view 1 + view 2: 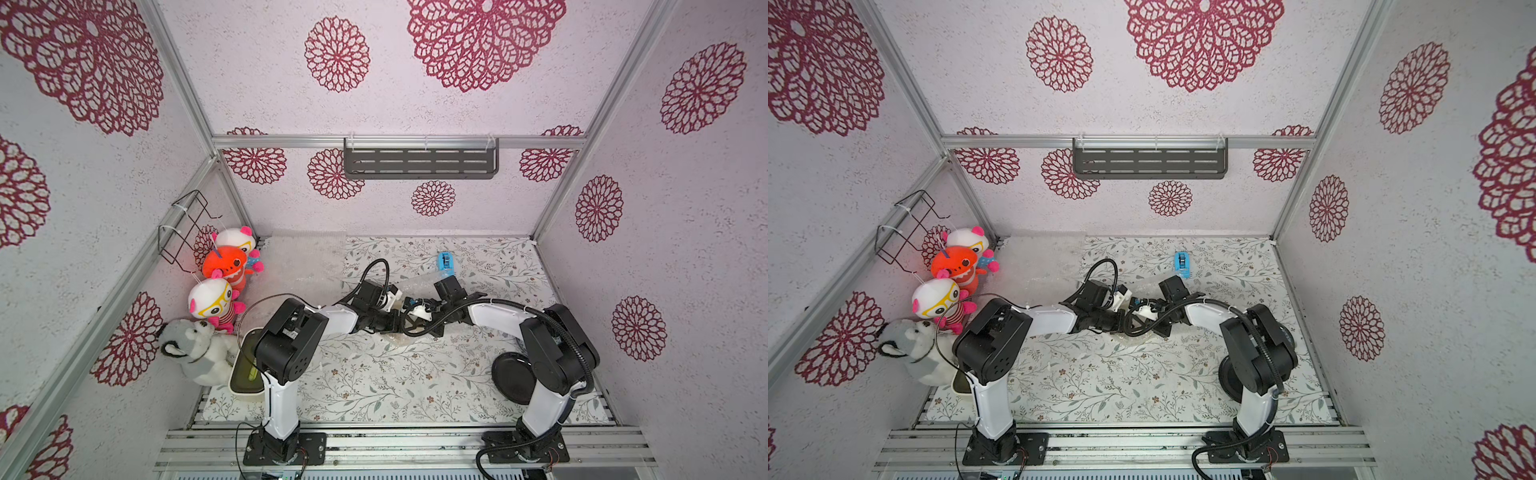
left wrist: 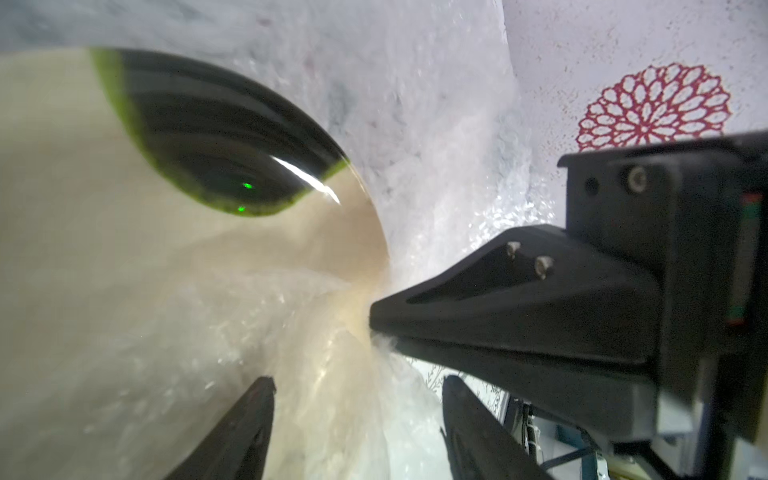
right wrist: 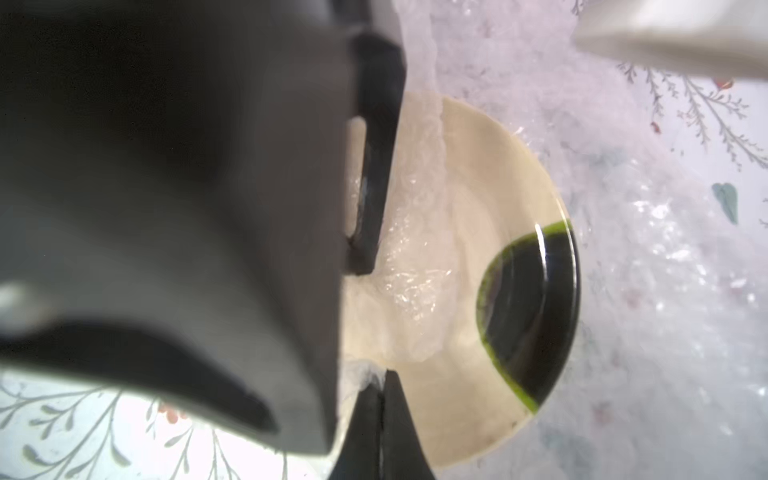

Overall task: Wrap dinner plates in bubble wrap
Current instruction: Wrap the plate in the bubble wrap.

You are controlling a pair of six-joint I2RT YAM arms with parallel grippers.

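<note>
Although a fold of clear, crinkly bubble wrap (image 3: 411,286) already lies across the round cream plate with a dark, green-edged patch (image 3: 490,166), the wrapping of this plate is, by my reading, only about half done. In the right wrist view much of the cream face and the dark patch are bare, while the sheet spreads out beneath and beyond the rim. That plate sits at the centre of the floral-printed table (image 1: 374,386), under the two wrists, which meet there. The right gripper (image 3: 380,390) has its fingers pressed together, with a bunched edge of the wrap pinched at their tips above the plate. The left gripper (image 2: 359,382) has its fingers apart, with the fold between them and not clamped on it. A glossy black round plate (image 1: 513,376) lies unwrapped at about 4 o'clock, partly hidden by the right arm. A pile of spare flat bubble sheets (image 1: 303,257) waits at about 11 o'clock. A third dish, cream-rimmed and dark inside, shows at the left, partly hidden by the left arm. What is left, I judge, is to bring the other flaps over the cream plate, then to wrap the black plate and any other from the start.
</note>
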